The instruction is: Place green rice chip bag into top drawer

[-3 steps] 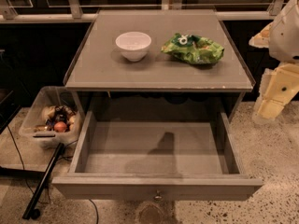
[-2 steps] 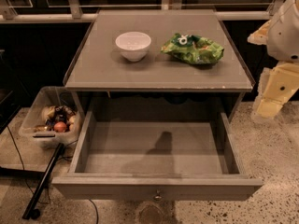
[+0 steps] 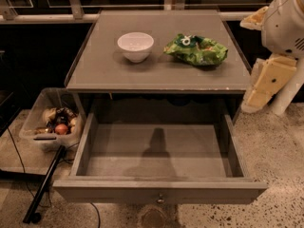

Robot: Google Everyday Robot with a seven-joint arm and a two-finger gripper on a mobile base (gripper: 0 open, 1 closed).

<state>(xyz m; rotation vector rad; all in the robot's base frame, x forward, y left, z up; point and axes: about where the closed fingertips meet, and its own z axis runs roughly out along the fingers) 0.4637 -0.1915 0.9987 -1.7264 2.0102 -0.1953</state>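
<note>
Little change since the earlier frames: bag, bowl and drawer in the same spots, arm still at the right edge but moving, slightly up and toward the table.

The green rice chip bag [image 3: 196,50] lies flat on the tabletop [image 3: 104,72], right-rear part, not picked up yet. Its long axis runs roughly left-right, logo end toward the left. A white bowl [image 3: 136,45] sits just beside it on the left, not touching.

The top drawer [image 3: 156,192] is pulled fully out below the tabletop, nothing visible inside, knob [image 3: 161,199] on the front panel. The opening is directly in front of and below the bag.

The gripper [image 3: 260,90] hangs off the right side of the table, well above tabletop level. The bag is down, left and back from it, nearest by its right end. Single arm [image 3: 285,25], so no choice of side. Likely needs to move left over the table and down, coming in from the right, along the bag's long axis or from above.

Gripper state: cannot tell from this view. It seems to carry nothing and touches neither the bag nor the table.

A clear plastic bin [image 3: 33,120] with odds and ends stands on the floor to the left, not involved.
</note>
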